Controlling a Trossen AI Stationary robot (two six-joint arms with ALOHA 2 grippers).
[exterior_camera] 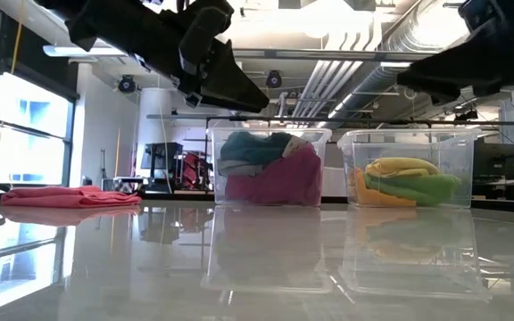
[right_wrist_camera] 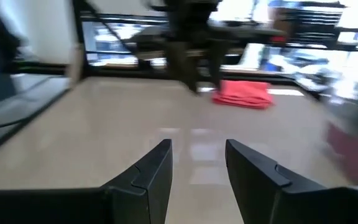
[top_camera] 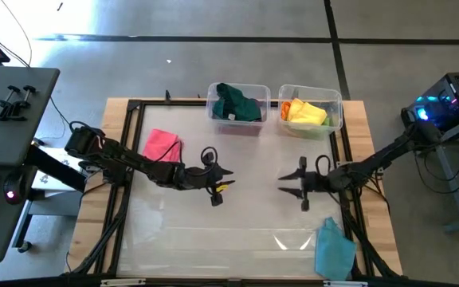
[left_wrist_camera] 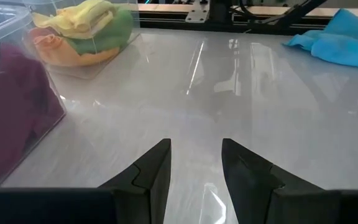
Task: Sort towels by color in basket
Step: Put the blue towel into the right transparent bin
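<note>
both grippers hover over the bare middle of the table, fingers parted and holding nothing: left gripper (top_camera: 223, 188), right gripper (top_camera: 287, 184). a pink towel (top_camera: 162, 145) lies by the left arm, a light blue towel (top_camera: 333, 249) near the right (other towels already fill the two bins (top_camera: 239, 102)).

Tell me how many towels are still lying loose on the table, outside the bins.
2: a pink towel on the table's left side near the left arm, and a light blue towel at the front right corner. Others sit bunched inside the two clear bins, some possibly hidden.
</note>
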